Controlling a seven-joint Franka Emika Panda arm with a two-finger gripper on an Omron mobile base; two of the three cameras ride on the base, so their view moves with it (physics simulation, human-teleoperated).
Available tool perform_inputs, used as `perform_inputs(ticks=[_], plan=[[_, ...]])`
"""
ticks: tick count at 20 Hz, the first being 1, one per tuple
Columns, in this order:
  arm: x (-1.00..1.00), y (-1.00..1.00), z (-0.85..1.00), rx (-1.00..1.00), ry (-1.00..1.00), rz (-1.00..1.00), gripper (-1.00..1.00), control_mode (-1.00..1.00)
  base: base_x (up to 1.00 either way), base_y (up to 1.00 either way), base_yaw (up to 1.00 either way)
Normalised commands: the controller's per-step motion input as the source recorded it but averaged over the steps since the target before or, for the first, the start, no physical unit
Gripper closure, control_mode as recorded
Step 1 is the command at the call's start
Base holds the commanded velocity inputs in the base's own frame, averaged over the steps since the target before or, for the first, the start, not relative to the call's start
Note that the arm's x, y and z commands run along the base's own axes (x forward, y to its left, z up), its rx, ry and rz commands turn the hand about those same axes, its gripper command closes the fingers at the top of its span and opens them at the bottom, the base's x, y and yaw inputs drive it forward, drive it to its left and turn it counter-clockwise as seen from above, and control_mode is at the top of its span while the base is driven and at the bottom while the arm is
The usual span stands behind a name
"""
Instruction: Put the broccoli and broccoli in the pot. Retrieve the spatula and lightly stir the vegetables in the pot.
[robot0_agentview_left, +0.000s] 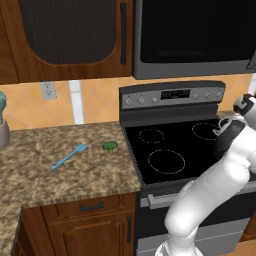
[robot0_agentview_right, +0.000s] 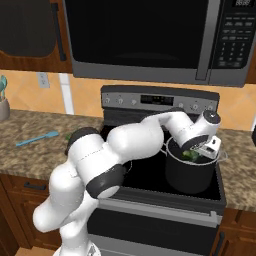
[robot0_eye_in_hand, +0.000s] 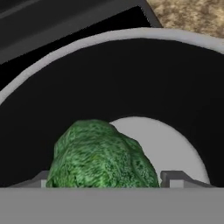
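On the speckled surface (robot0_agentview_left: 60, 175) left of the stove lie the spatula (robot0_agentview_left: 69, 156) and one broccoli (robot0_agentview_left: 110, 146); the fingers (robot0_agentview_right: 200, 154) — closed, gripping firmly — hang over the pot (robot0_agentview_right: 190, 175), another broccoli (robot0_eye_in_hand: 100, 157) between them.

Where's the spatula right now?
The spatula lies flat on the counter left of the stove, just left of the loose broccoli, as the left base view shows.
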Motion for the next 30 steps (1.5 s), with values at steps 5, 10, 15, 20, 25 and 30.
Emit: perform_inputs(ticks=[5,10,15,20,25,30], plan=[[-0.06,0.0,0.25,0.0,0.0,0.0,-1.0,-1.0,0.0,0.0,0.0],[-0.05,0.28,0.12,-0.01,0.0,0.0,-1.0,-1.0,0.0,0.0,0.0],[-0.76,0.91,0.25,-0.06,-0.08,0.03,-1.0,-1.0,0.0,0.0,0.0],[-0.69,1.0,0.19,-0.12,-0.03,0.01,-1.0,-1.0,0.0,0.0,0.0],[-0.46,1.0,0.03,-0.17,0.0,0.01,-1.0,-1.0,0.0,0.0,0.0],[-0.37,1.0,0.0,-0.18,0.01,0.01,-1.0,-1.0,0.0,0.0,0.0]])
